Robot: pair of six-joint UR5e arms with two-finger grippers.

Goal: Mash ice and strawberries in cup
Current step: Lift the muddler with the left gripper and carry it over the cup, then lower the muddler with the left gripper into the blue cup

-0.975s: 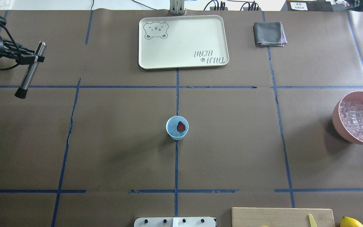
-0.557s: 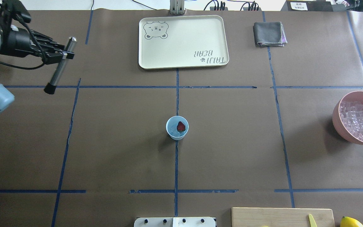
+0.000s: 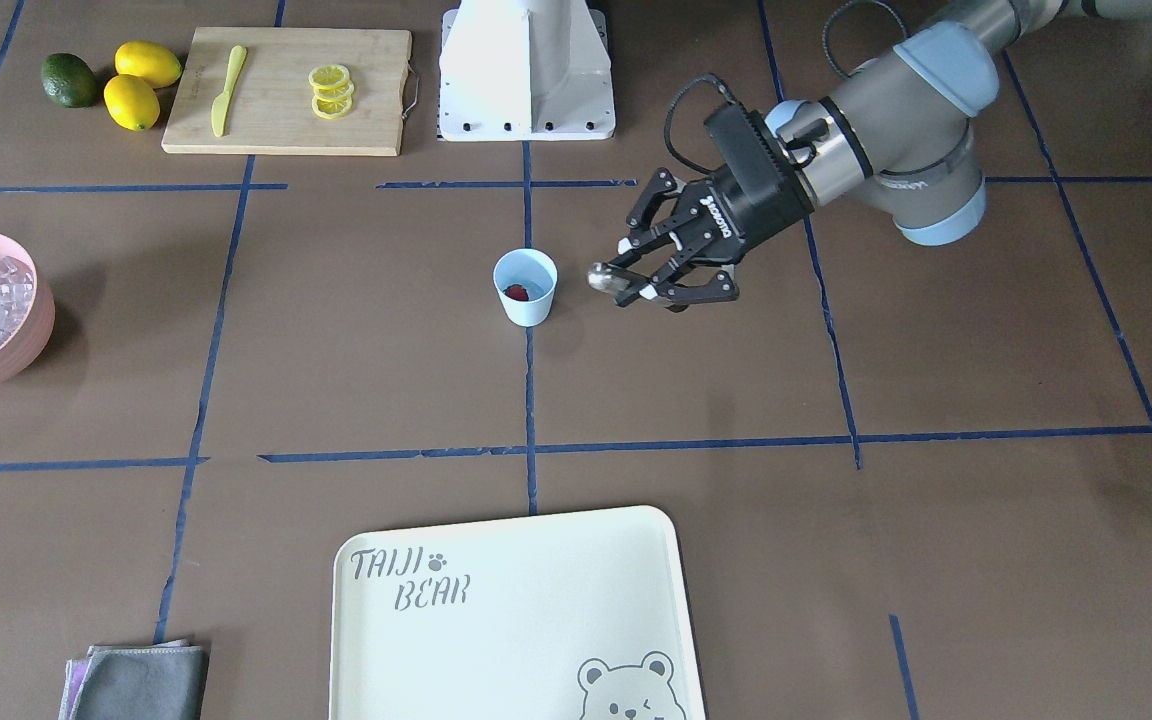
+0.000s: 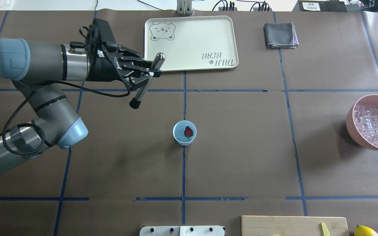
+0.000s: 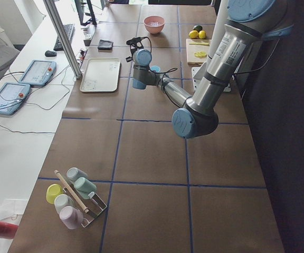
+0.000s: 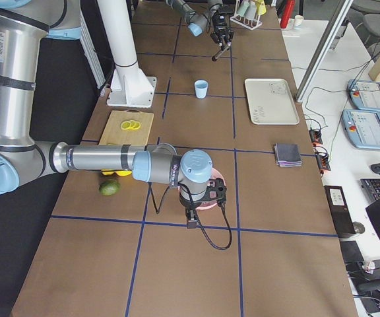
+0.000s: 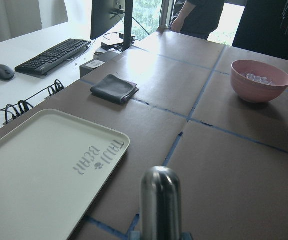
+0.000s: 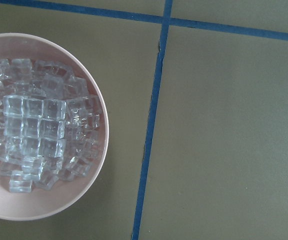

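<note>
The light blue cup (image 4: 184, 132) stands at the table's middle with one red strawberry (image 4: 188, 131) inside; it also shows in the front view as the cup (image 3: 525, 287). My left gripper (image 4: 150, 69) is shut on a steel muddler (image 4: 144, 82) with a black tip, hanging tilted above the table, behind and to the left of the cup. The ice (image 8: 34, 135) lies heaped in a pink bowl (image 4: 351, 126) at the right edge. My right gripper (image 6: 202, 201) hovers over that bowl; it is wide open.
A cream tray (image 4: 190, 42) and a folded grey cloth (image 4: 280, 35) lie at the far side. A wooden board (image 3: 286, 90) with lemon slices and a yellow knife, lemons and an avocado lie near the robot base. A rack of cups (image 5: 75, 197) stands far left.
My left arm has swung in from the table's left edge toward the middle, carrying the muddler to just left of the tray's near corner. The cup and bowl have not moved.
</note>
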